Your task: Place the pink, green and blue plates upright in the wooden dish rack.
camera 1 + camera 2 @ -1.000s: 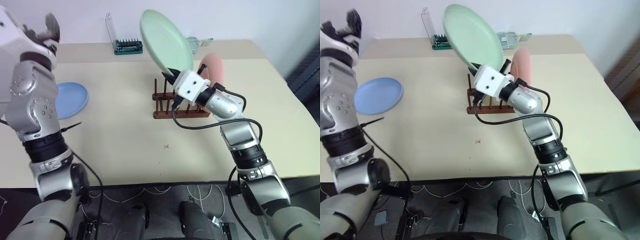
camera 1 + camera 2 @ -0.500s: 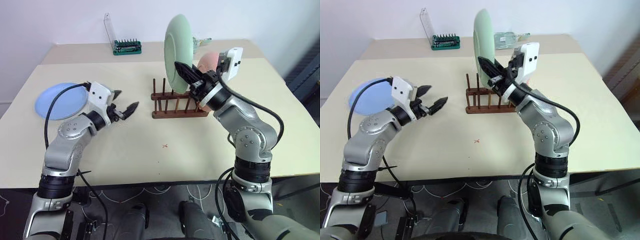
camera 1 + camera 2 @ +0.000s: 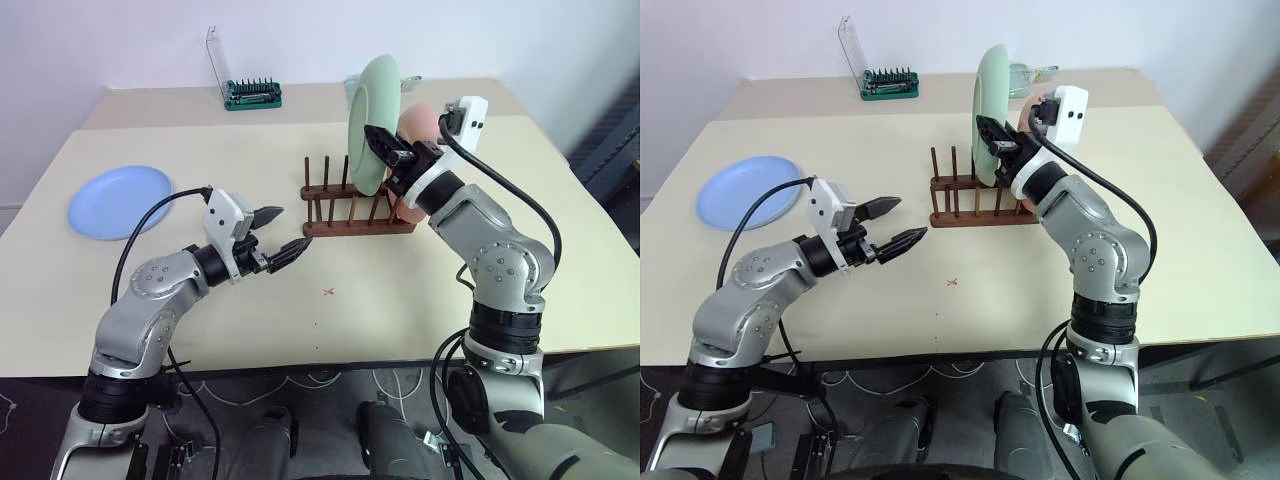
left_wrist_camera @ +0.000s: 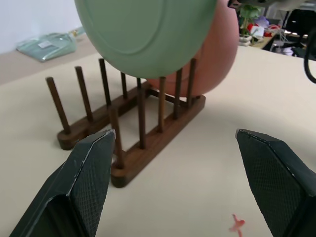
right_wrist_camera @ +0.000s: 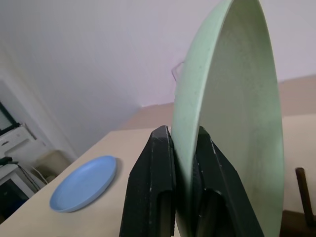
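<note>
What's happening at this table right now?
The right gripper is clamped on the rim of the green plate, holding it on edge just above the wooden dish rack, not yet seated between the pegs. The pink plate already stands upright at the rack's far right end. The left gripper is open and holds nothing, pointing toward the rack from its near left. The blue plate lies flat on the table, far to the left.
</note>
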